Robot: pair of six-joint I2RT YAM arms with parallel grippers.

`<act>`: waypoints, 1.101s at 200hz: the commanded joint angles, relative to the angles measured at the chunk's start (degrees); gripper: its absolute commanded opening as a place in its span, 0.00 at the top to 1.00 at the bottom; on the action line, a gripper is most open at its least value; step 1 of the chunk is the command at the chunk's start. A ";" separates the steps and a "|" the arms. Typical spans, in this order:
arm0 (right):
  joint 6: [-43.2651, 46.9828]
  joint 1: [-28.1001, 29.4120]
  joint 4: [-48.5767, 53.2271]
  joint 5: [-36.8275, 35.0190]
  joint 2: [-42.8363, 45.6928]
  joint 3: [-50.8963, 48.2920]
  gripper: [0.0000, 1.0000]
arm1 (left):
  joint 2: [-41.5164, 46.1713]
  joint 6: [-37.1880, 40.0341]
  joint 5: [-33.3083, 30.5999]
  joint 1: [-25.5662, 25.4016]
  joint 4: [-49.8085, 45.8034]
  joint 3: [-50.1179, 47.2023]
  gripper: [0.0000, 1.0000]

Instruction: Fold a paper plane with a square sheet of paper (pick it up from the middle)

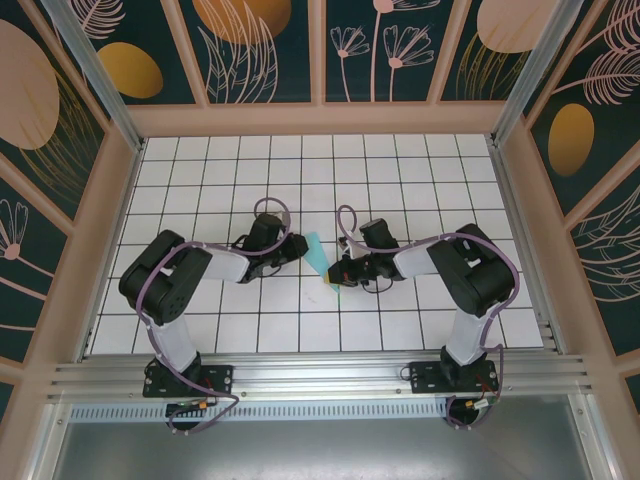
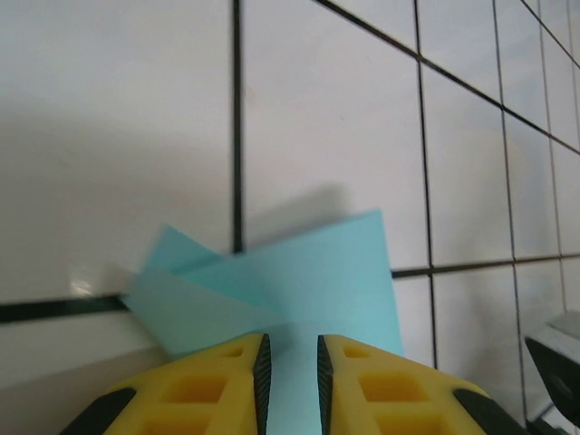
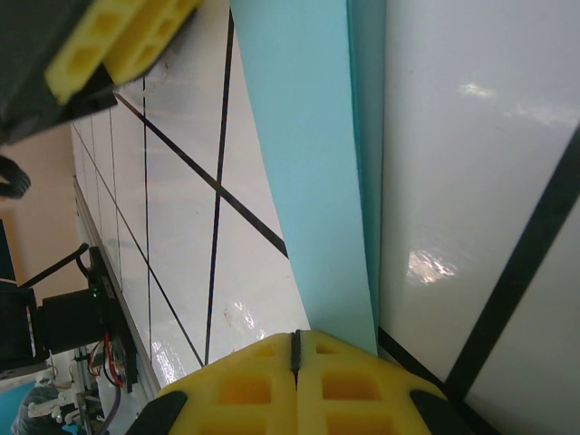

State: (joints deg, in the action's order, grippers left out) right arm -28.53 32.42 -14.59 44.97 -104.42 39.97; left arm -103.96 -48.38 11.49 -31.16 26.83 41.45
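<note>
One sheet of paper (image 1: pixel 317 250), partly folded, sits dead centre of the worktop (image 1: pixel 400 170) in the top view, between the left pincer (image 2: pixel 290 372) and the right pincer (image 3: pixel 294 362). In the left wrist view it's lower centre. The layers are fanned, with one flap poking out to the left.

- **Left pincer:** narrow gap, with turquoise showing through it. We read that as not clamped.
- **Right pincer:** fingers flush together at the bottom of its wrist view. The sheet's long strip runs from the top of the frame down to the right-hand finger. We can't tell whether it pins the paper or just sits against it.

Risks, our read:
- The layers look loose. A nudge from the left pincer could spring the fold open, and the crease would land off-line.
- If the right pincer holds only one end, any drag from the other side pivots the sheet on the glossy worktop or tears it.
- If the left pincer closes on an uneven stack, it creases the wrong layer.
- The pincers are near each other, so either one moving toward centre risks a finger clash.

Count: one sheet, two pincers, two arms (left arm (image 1: pixel 180 270), right arm (image 1: pixel 470 265)). The dart shape is not yet formed.
</note>
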 commanded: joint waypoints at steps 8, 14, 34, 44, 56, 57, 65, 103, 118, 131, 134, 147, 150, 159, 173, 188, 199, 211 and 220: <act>1.98 -0.78 14.59 -7.92 -4.57 -4.11 1.00 | 0.04 3.42 -4.65 2.72 -5.95 1.71 0.73; 1.91 -0.78 14.59 -7.97 -4.55 -4.11 1.00 | -0.28 3.59 -4.63 3.05 -6.14 2.12 0.73; 1.82 -0.78 14.59 -7.79 -4.44 -4.11 1.00 | -1.68 4.33 -4.39 4.05 -7.57 4.00 0.73; 1.90 -0.78 14.61 -7.79 -4.40 -4.19 1.00 | -2.11 4.66 -4.69 4.52 -8.65 4.99 0.73; 1.90 -0.75 14.55 -7.66 -4.39 -4.27 1.00 | -2.12 5.21 -4.96 5.02 -9.05 5.61 0.73; 1.90 -0.77 14.52 -7.64 -4.39 -4.27 1.00 | -2.08 5.31 -4.93 5.08 -9.06 5.63 0.73; 1.89 -0.72 14.51 -7.62 -4.31 -4.37 1.00 | -2.20 5.77 -4.73 5.57 -9.56 6.13 0.73; 1.73 -0.78 14.32 -7.09 -4.52 -3.78 1.00 | 0.51 7.17 -2.46 6.46 -11.26 8.04 0.71; 1.49 -0.76 14.17 -6.85 -4.40 -3.32 1.00 | 3.43 6.68 0.33 6.46 -9.69 7.49 0.69; 1.12 -0.72 13.89 -6.61 -4.24 -3.11 1.00 | 5.35 6.22 5.18 6.46 -6.86 6.59 0.73; 1.05 -0.71 13.84 -6.57 -4.16 -2.98 1.00 | 5.37 5.83 6.60 6.46 -5.70 6.23 0.73; 0.85 -0.72 14.06 -6.72 -4.08 -2.72 1.00 | 8.05 3.64 11.61 6.39 -1.42 4.12 0.76; 0.86 -0.76 14.26 -6.74 -4.10 -2.64 1.00 | 8.10 3.27 12.70 6.31 -0.38 3.83 0.77; 0.85 -0.72 14.26 -6.72 -4.05 -2.49 1.00 | 7.76 1.79 15.83 5.90 1.96 3.21 0.78; 0.59 -0.73 14.01 -6.66 -4.10 -2.31 1.00 | 6.61 0.92 17.98 4.24 3.25 3.32 0.79; 0.59 -0.71 14.02 -6.43 -4.02 -2.02 1.00 | 4.21 0.94 17.49 2.05 2.99 3.89 0.79; 0.59 -0.73 14.10 -6.56 -3.65 -1.85 1.00 | 2.18 -0.87 17.24 0.97 5.23 3.33 0.79; 0.58 -0.76 14.24 -6.35 -3.15 -1.59 1.00 | -0.19 -3.20 17.82 0.27 8.58 2.31 0.81; 0.59 -0.78 14.20 -5.98 -2.67 -1.39 1.00 | -1.68 -4.56 17.78 -0.06 10.38 1.46 0.81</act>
State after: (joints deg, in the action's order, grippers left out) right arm -28.60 32.34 -12.71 45.19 -104.53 41.15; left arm -101.14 -48.40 26.74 -30.20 31.05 45.45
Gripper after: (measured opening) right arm 0.068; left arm 0.193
